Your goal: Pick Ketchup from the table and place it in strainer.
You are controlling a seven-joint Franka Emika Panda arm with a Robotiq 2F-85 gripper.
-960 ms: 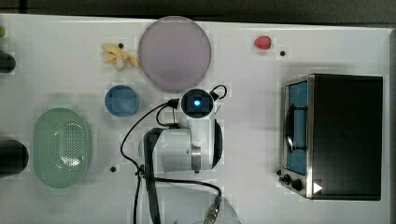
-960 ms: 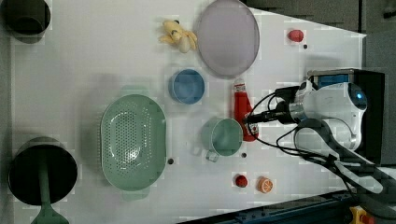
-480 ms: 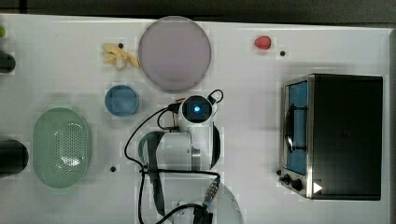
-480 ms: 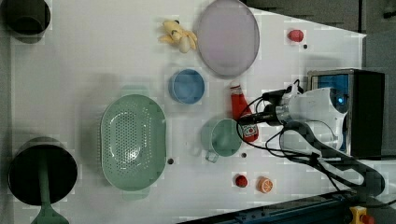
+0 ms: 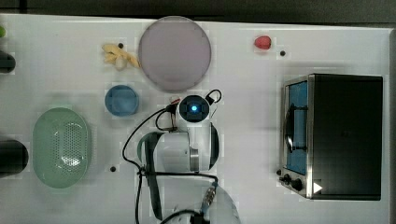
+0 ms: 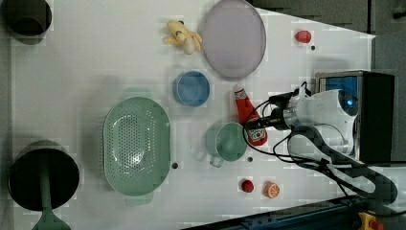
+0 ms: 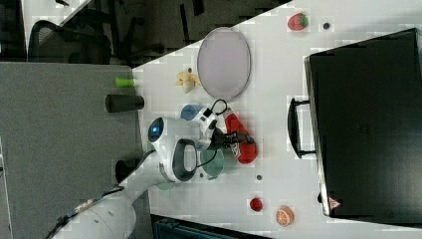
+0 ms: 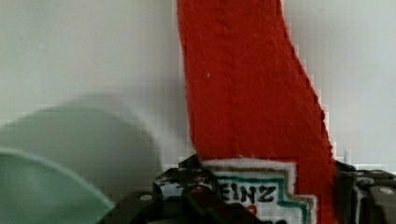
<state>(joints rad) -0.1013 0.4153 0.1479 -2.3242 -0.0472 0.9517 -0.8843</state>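
One ketchup (image 6: 249, 117) lies just beside the green cup (image 6: 227, 142), strainer (image 6: 136, 146) well apart.

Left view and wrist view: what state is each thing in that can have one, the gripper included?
ketchup: lying flat on the table, cap pointing away from the arm, gripper fingers on either side of its label.
gripper: down at the ketchup's label end, jaws partly closed around it; a firm grip cannot be told.
strainer: upright, empty.
green cup: upright, empty, close beside the ketchup.
blue bowl: upright, empty.
plate: flat, empty.
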